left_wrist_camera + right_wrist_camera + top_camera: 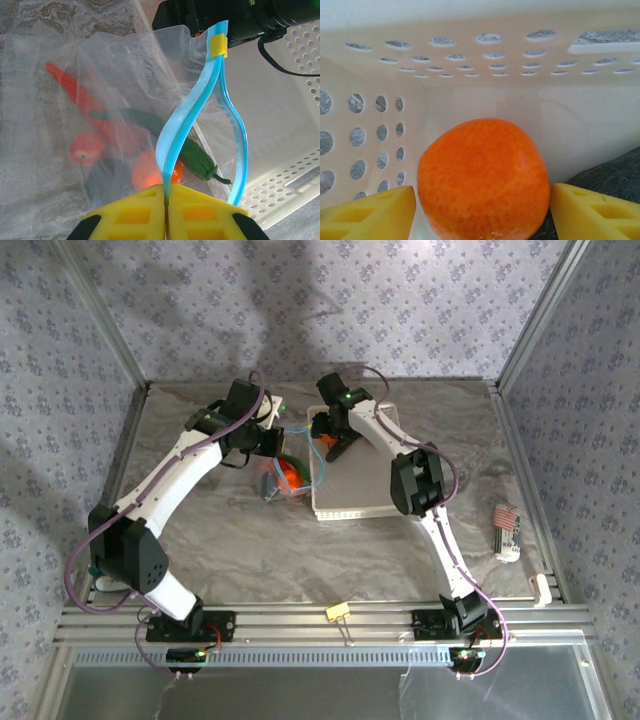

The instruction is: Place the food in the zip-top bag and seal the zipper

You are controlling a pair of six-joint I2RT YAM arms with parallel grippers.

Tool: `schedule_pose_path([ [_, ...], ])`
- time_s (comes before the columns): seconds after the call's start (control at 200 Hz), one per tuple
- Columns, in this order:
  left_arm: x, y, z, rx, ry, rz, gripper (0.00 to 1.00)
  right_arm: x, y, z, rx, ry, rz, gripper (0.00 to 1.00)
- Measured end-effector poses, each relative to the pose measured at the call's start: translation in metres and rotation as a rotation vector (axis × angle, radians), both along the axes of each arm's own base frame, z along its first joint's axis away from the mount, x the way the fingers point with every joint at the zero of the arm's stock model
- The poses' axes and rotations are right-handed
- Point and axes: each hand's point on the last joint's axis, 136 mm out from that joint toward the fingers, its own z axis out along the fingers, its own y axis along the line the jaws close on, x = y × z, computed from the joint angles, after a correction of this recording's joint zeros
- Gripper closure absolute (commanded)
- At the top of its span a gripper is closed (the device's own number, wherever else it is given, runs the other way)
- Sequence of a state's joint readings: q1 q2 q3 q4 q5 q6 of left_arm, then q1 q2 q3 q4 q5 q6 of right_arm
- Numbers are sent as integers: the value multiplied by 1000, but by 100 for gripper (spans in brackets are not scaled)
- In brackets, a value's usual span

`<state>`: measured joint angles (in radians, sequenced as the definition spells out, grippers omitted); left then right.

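While the zip-top bag [40, 100] lies on the marbled table [300, 550] just beside the white perforated basket [485, 90], its mouth gapes toward that basket, seemingly so that more food can go in. Its film is thin, clear and crinkled. Through it I see a long red pepper [75, 92], a dark green pepper [195, 155], two small orange round fruits [147, 170] and a dark piece [107, 180]. The zipper [175, 135], a glossy light blue strip, stands parted in two curving ribbons that meet at a yellow slider [218, 46] at the far end. The left fingers [135, 212], blocky yellow plastic, are pinched closed on the zipper's near end, I judge to hold the mouth up and open. Inside the perforated basket, the right fingers [370, 212] sit against both sides of a dimpled orange fruit [482, 180], gripping it as far as I can tell.
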<state>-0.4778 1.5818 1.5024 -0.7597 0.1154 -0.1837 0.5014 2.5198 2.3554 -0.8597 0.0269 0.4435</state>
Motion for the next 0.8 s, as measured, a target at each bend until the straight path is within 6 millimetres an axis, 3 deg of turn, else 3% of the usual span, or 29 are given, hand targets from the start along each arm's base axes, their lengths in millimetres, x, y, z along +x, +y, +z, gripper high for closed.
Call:
schedule_pose_path([
  [0.41, 0, 0, 0, 1, 1, 0, 90, 6, -5, -3, 4, 0, -10, 31],
  [0.625, -1, 0, 0, 1, 3, 0, 90, 6, -4, -2, 3, -2, 7, 50],
  [0.805, -1, 0, 0, 2, 3, 0, 90, 6, -3, -1, 7, -2, 11, 54],
])
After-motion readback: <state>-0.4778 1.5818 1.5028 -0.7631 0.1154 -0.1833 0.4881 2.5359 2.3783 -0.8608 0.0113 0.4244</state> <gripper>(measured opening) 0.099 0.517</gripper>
